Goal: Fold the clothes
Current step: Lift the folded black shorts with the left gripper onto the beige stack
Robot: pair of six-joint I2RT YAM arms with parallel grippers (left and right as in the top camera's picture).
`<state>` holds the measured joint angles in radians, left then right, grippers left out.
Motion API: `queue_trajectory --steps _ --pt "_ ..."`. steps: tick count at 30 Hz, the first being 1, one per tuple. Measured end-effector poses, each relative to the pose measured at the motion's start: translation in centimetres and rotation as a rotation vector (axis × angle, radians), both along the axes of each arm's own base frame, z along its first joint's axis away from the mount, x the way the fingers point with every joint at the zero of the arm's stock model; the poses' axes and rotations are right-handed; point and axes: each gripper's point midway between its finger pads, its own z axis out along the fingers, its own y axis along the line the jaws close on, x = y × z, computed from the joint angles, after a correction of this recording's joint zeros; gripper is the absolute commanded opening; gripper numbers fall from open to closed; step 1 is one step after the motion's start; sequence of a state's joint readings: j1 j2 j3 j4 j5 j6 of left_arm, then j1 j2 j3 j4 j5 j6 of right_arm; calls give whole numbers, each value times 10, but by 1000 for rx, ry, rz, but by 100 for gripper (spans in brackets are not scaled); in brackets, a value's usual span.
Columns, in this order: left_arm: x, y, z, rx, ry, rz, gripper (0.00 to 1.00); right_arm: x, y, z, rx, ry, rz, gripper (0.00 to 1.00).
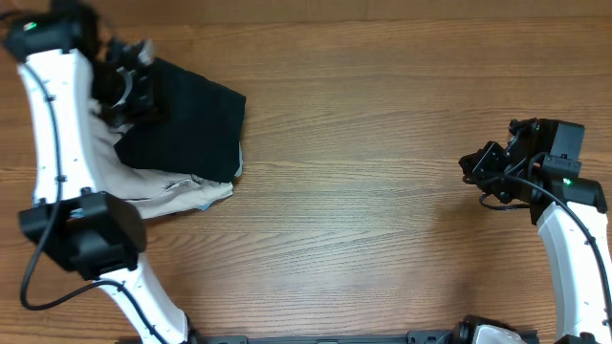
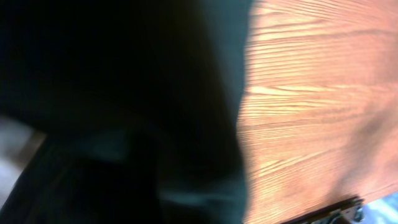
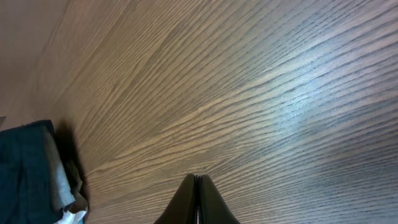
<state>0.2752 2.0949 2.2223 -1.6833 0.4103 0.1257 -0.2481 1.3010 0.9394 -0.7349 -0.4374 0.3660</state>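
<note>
A black garment (image 1: 191,119) lies at the far left of the table, partly over a beige garment (image 1: 158,191). My left gripper (image 1: 134,84) is at the black garment's upper left edge, and the cloth rises to it. In the left wrist view the dark cloth (image 2: 118,112) fills the left part of the frame and hides the fingers; the gripper appears shut on it. My right gripper (image 1: 473,167) is shut and empty over bare wood at the right, its fingertips (image 3: 197,178) pressed together. The pile of clothes (image 3: 25,168) shows far off in the right wrist view.
The wooden table (image 1: 382,115) stretches between the two arms. The left arm's white links (image 1: 57,115) run down the left edge beside the clothes. The right arm's base (image 1: 574,248) stands at the lower right.
</note>
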Motion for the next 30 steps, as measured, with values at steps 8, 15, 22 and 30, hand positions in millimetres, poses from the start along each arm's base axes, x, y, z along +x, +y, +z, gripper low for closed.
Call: queue_trajectory --steps 8,15,22,30 --pt "-29 92 -24 56 96 254 4 0 0 0 0 -1 0 5" --pt "-49 142 -48 199 189 422 4 0 0 0 0 -2 0 5" --pt "-51 151 -38 198 177 465 4 0 0 0 0 -1 0 5" --pt "-33 135 43 200 -55 437 4 0 0 0 -1 -2 0 5"
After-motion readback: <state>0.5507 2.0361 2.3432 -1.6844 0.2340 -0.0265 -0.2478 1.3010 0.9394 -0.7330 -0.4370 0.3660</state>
